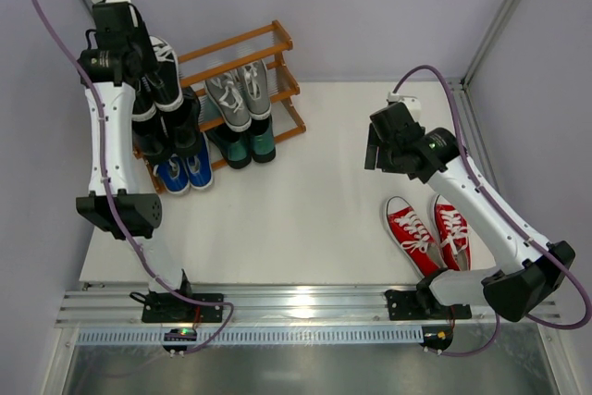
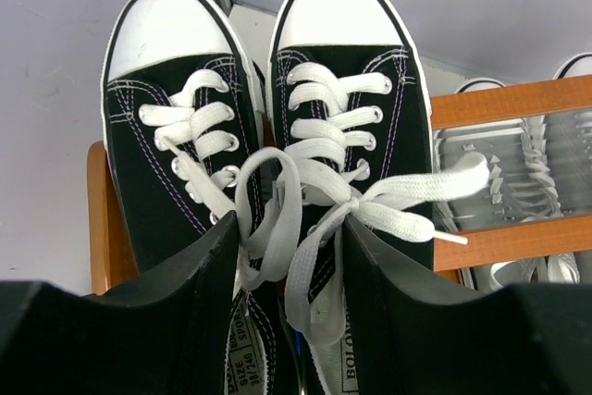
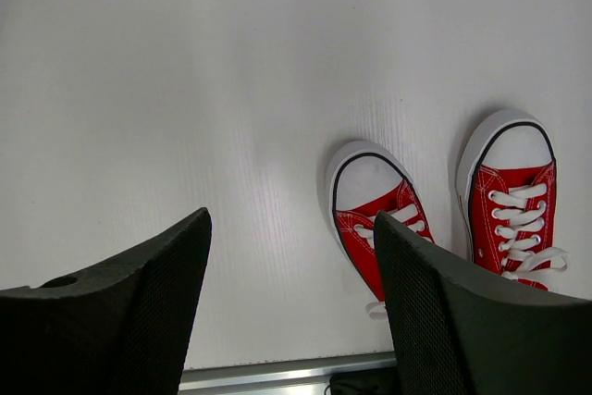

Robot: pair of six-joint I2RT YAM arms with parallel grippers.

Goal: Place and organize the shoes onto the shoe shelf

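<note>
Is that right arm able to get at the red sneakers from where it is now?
Probably yes. The red sneakers sit alone on the bare table close by the right arm, whose jaws stand open over the table beside them. Nothing lies between.

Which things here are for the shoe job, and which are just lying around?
For the job: shelf, black-and-white sneakers, grey sneakers, green loafers, black loafers, blue sneakers, red sneakers.
Just around: purple cable, metal rail.
</note>
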